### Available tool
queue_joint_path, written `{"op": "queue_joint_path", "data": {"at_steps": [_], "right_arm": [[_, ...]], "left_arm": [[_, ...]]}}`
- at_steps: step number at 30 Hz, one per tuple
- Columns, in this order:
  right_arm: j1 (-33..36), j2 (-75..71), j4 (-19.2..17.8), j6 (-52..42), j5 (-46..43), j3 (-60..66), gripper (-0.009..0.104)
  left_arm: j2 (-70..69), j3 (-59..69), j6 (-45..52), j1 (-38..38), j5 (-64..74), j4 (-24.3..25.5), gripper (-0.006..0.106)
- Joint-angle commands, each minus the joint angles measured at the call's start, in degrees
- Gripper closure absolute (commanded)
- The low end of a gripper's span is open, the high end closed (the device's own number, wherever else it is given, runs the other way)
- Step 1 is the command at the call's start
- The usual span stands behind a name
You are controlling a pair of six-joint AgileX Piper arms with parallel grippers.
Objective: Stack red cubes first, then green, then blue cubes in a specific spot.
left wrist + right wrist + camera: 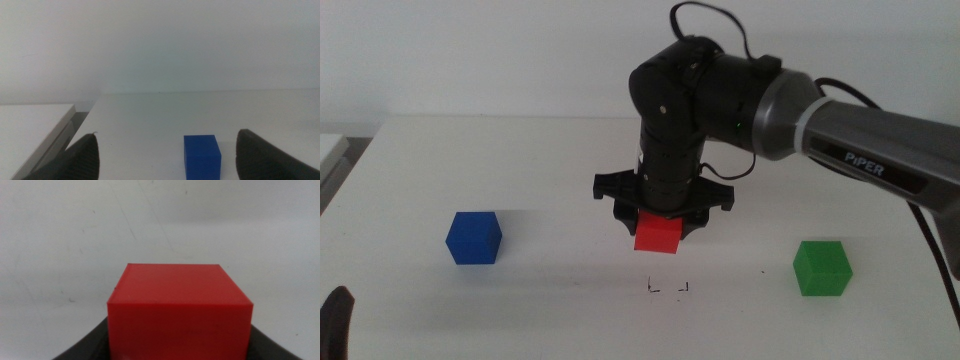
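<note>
The right pincer (658, 236) grips the red cube (657, 234) mid-worktop (570, 160); the left pincer (165, 155), jaws apart, waits near the blue cube (201, 156).

My table (570, 170) is white and matte, and its far edge meets a pale wall. On it sits the blue cube (473, 238) toward my left side, flat on one face, and the green cube (822, 267) toward my right — the two well apart. Between them, nearer the front, small black corner marks (668, 289) are drawn on the surface. At my left a lower grey ledge (35, 125) adjoins the table.
</note>
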Motion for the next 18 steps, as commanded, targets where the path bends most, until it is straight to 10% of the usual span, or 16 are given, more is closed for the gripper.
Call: {"op": "queue_joint_path", "data": {"at_steps": [1, 18], "right_arm": [[0.35, 0.30, -0.88, 0.45, 0.40, -0.27, 0.071], [0.22, 3.96, -0.94, -0.76, 0.40, 2.15, 0.071]], "left_arm": [[-0.21, -0.02, -0.03, 0.00, -0.72, -0.07, 0.007], [-0.21, -0.02, -0.21, 0.00, -0.72, -0.07, 0.007]]}}
